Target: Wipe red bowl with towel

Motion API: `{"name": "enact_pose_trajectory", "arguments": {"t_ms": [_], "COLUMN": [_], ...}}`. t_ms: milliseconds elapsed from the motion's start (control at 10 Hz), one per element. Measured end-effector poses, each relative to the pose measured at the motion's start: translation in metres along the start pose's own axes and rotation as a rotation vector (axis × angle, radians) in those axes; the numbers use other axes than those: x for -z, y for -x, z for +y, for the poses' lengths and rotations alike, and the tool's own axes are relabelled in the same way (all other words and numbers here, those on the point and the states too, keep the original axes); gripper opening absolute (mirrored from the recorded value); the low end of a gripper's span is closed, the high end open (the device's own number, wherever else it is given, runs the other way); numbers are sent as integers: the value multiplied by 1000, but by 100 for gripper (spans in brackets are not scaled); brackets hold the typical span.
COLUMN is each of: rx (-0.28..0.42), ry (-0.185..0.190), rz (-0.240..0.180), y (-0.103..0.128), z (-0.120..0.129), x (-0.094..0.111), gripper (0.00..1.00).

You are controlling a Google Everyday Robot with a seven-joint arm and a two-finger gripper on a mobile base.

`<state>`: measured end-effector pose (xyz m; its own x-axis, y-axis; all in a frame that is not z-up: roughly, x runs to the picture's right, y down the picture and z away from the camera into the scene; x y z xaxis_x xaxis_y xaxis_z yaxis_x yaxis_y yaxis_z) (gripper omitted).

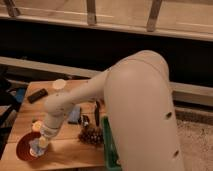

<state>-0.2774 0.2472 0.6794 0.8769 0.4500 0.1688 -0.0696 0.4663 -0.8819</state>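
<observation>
- My gripper (38,146) is over the red bowl (22,148), fingers closed above the towel (34,149), which lies bunched on the bowl's floor.
- The bowl sits at the front-left corner of the table (70,151), close to both the left edge and the front edge, so there is little room to move on those two sides.
- To the right of the bowl there is a strip of bare wood, running toward the green bin (107,135), which hangs at the table's right edge.
- My arm (135,110) comes in from the right and crosses above the middle of the table, covering part of the right edge and much of the bin.
- Behind the bowl, a small orange item (36,125) lies just beside my wrist; I cannot tell what it is.
- A brown clump (91,134) rests between the bare strip and the bin, close to the bin's wall.
- A blue block (75,114) lies mid-table, partly under my forearm.
- Near the far edge are a dark bar (37,95) and a white disc (59,84), well apart from the bowl.
- Beyond the far edge stand a dark wall and a rail.
- Count: one red bowl, one towel, one blue block, one green bin, one dark bar, one white disc, one brown clump.
</observation>
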Motion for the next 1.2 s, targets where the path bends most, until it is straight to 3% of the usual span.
{"name": "enact_pose_trajectory", "arguments": {"t_ms": [300, 700, 900, 1200], "rx": [29, 98, 143, 149], "ry": [-25, -30, -14, 17], "rz": [-8, -29, -45, -47], "y": [2, 65, 94, 109], "z": [-11, -42, -50, -43], "x": [7, -10, -25, -43], "gripper": [0, 0, 0, 0]}}
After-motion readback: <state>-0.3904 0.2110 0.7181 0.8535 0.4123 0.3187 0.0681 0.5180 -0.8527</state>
